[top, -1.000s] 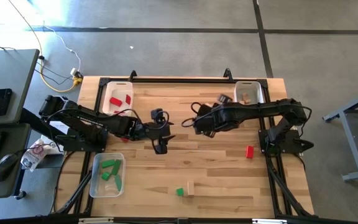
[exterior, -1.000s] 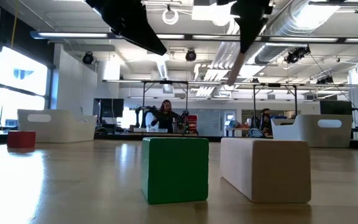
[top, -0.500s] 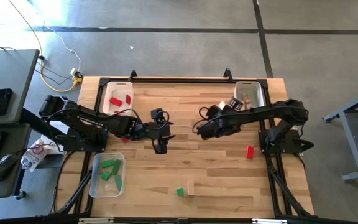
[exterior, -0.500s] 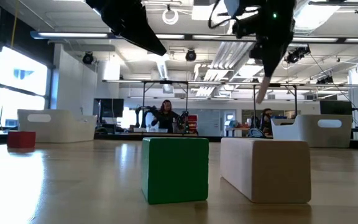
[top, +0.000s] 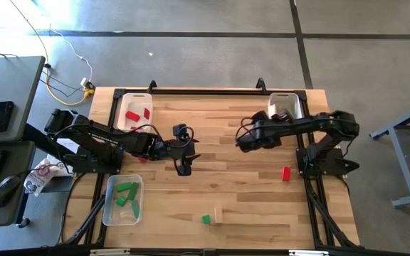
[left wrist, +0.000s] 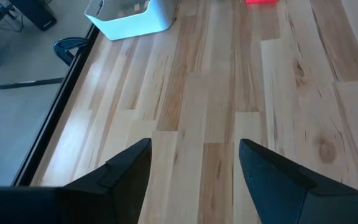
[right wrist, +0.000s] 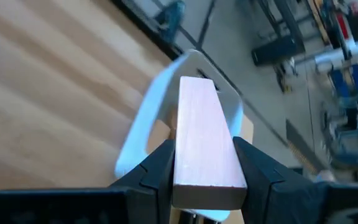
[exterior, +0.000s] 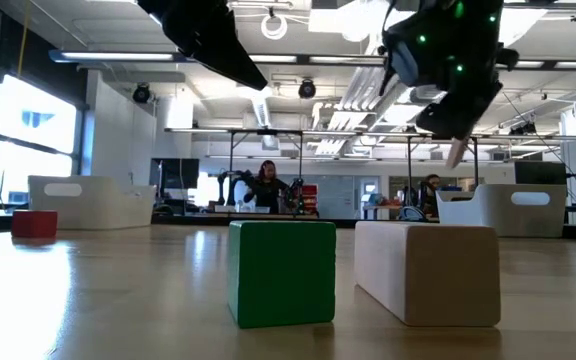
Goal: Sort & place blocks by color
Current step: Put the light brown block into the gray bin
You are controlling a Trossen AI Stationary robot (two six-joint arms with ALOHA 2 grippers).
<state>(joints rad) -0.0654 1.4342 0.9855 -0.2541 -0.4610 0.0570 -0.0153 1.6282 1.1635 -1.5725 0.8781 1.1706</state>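
Right gripper [right wrist: 205, 163] pinches a smooth, pale rectangular wood block [right wrist: 205, 137], long axis pointing ahead toward the white tray [right wrist: 143, 127]. Left gripper [left wrist: 194, 163] idle, fingers spread.

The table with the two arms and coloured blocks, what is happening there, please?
The right gripper holds a plain wood block in its jaws, near the white tray at the far right corner. The left gripper waits open above mid-table. A red block, a green block and a wood block lie unsorted.
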